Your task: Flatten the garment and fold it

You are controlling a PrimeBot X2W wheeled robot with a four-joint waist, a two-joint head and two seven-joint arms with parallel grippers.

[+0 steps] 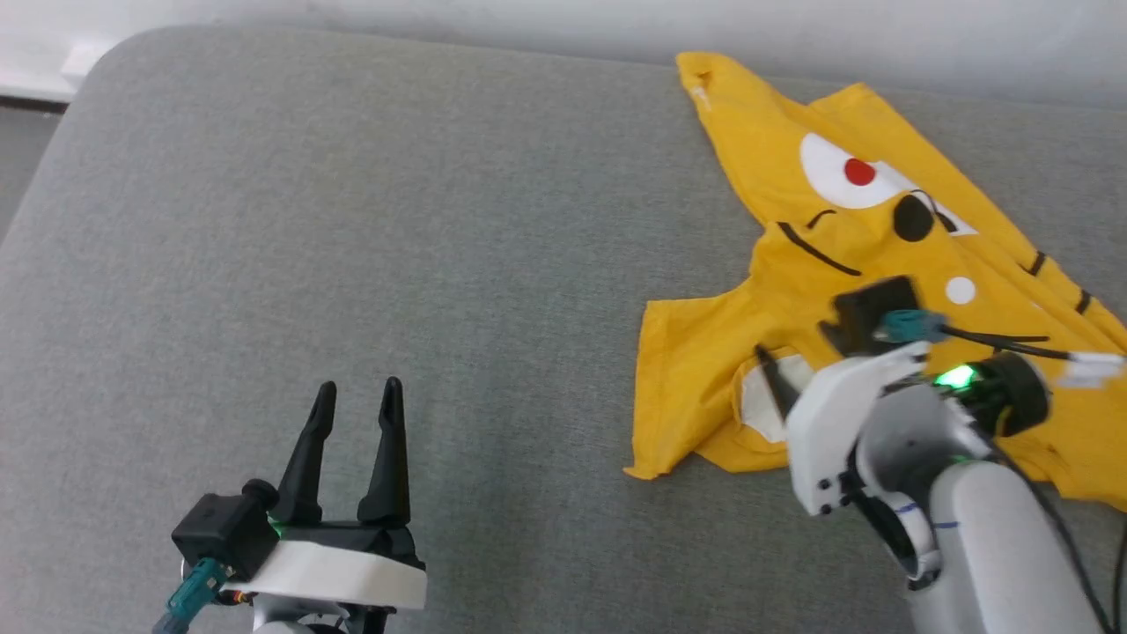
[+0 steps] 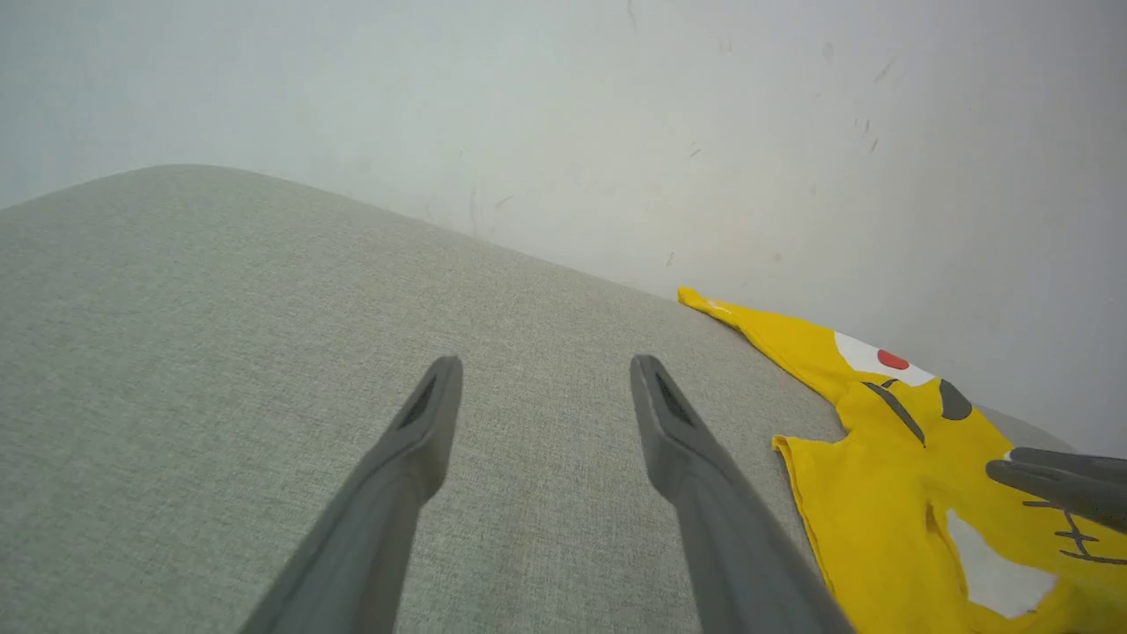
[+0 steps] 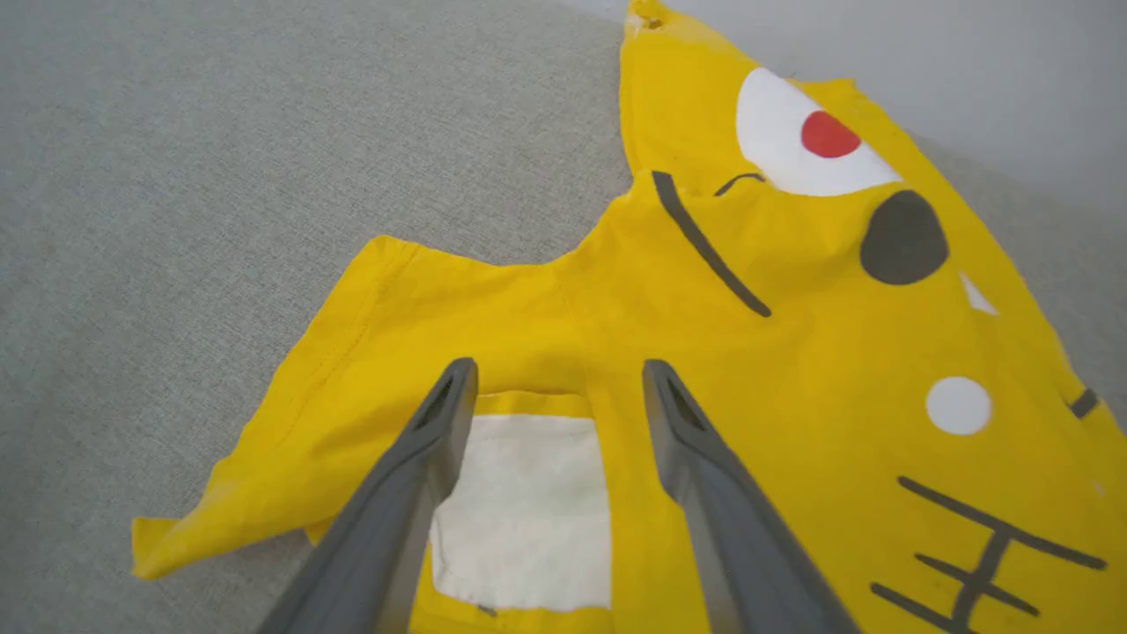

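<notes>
Garment (image 1: 792, 273) crumpled, far right. Right gripper (image 3: 559, 370) spread over near sleeve (image 3: 352, 370), left gripper (image 1: 359, 387) spread, idle. Best pinch its edge low, drag left.

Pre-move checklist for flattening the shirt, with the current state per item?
1. Right end effector open: ok, fingers apart above the garment, over its white patch.
2. Right end effector free of cloth: ok, nothing pinched between the fingers.
3. Left end effector open and off the garment: ok, over the bare grey cushion.
4. Garment flat: not ok, creased, with the near sleeve rumpled.
5. Print side up: ok.
6. Garment's right-hand edge lying flat: cannot tell, it runs out of the head view.
</notes>
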